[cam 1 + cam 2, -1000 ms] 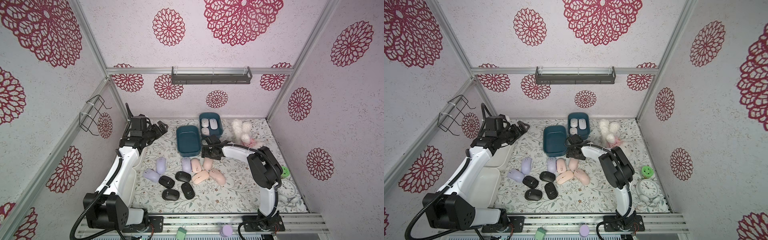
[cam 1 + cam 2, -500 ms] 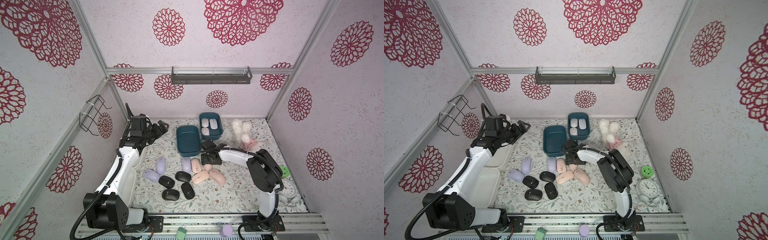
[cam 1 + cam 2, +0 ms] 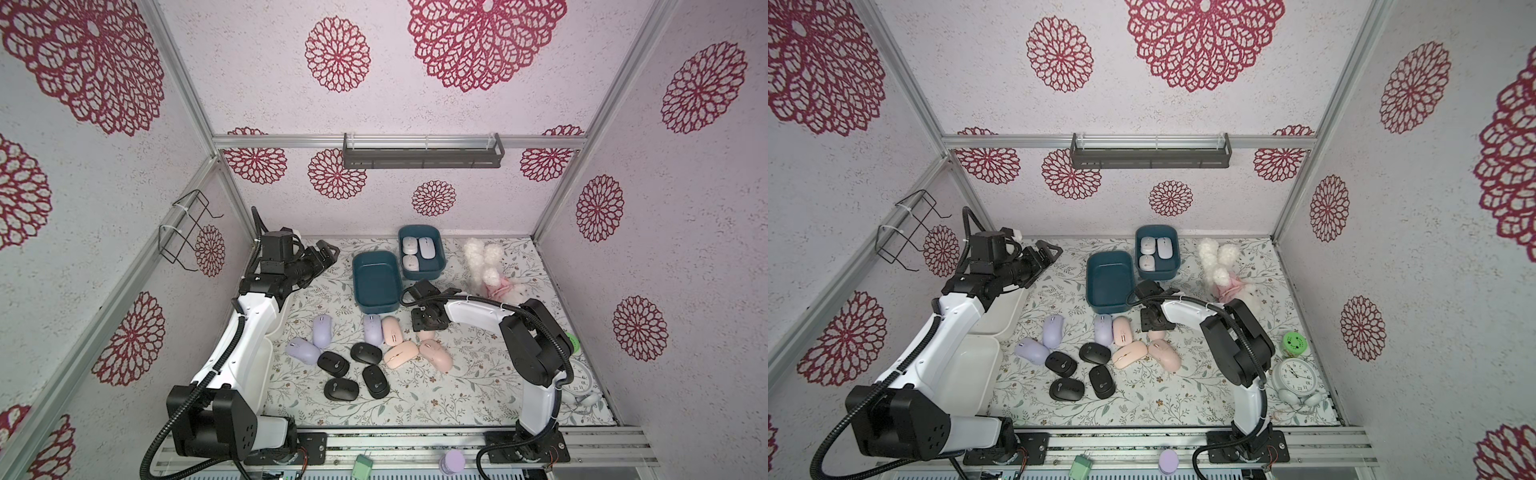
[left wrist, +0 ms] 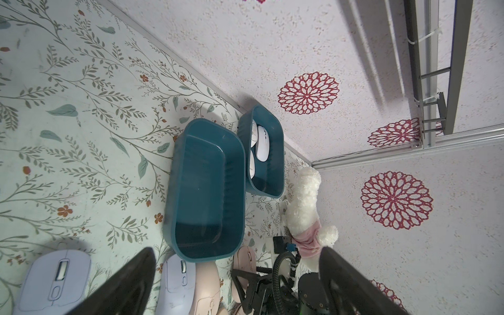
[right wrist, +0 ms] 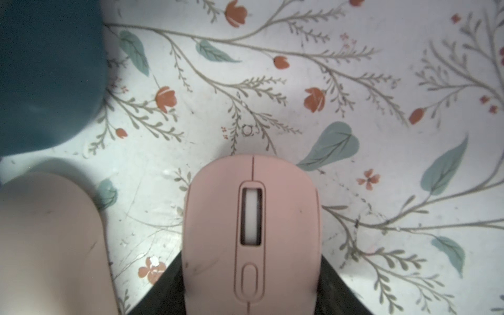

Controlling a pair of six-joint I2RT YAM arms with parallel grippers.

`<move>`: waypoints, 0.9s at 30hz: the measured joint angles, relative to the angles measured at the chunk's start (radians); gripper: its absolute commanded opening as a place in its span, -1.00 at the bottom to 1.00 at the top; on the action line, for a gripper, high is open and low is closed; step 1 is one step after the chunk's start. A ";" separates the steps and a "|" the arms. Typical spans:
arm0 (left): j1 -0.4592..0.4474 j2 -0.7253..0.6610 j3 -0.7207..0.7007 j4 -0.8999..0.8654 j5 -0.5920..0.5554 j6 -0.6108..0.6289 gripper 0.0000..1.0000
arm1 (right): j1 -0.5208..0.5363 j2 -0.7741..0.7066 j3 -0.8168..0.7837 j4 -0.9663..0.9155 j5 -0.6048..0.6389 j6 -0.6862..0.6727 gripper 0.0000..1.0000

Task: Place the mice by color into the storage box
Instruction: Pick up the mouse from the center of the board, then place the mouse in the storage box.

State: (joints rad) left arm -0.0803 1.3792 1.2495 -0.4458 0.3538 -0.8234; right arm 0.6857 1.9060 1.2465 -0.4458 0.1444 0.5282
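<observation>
left arm [image 3: 245, 336] raised, reaching to the table's [image 3: 478, 386] far-left corner | left gripper [image 3: 326, 252] roughly level, jaws wide apart | right arm [image 3: 478, 309] stretched low toward mid-table | right gripper [image 3: 428, 331] pointing down, jaws straddling pink mouse [image 5: 251, 231], grip unclear

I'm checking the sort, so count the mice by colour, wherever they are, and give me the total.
Black mice: 4
Lilac mice: 3
Peach-pink mice: 4, one between the fingers of the right gripper
White mice: 3
Total: 14
</observation>
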 measured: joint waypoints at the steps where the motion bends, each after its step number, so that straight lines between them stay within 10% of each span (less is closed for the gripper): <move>1: 0.000 0.002 0.000 0.000 0.000 0.000 0.90 | 0.000 -0.007 -0.007 0.002 0.001 -0.005 0.12; 16: 0.006 0.014 0.000 -0.002 -0.016 0.010 0.90 | 0.002 -0.106 0.038 0.012 0.043 -0.059 0.10; 27: 0.073 -0.008 0.000 -0.002 -0.034 0.016 0.90 | 0.023 0.140 0.520 0.037 -0.011 -0.119 0.10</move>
State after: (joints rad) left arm -0.0071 1.3712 1.2491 -0.4480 0.3195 -0.8074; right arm 0.7090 2.0457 1.7660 -0.4088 0.1337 0.4095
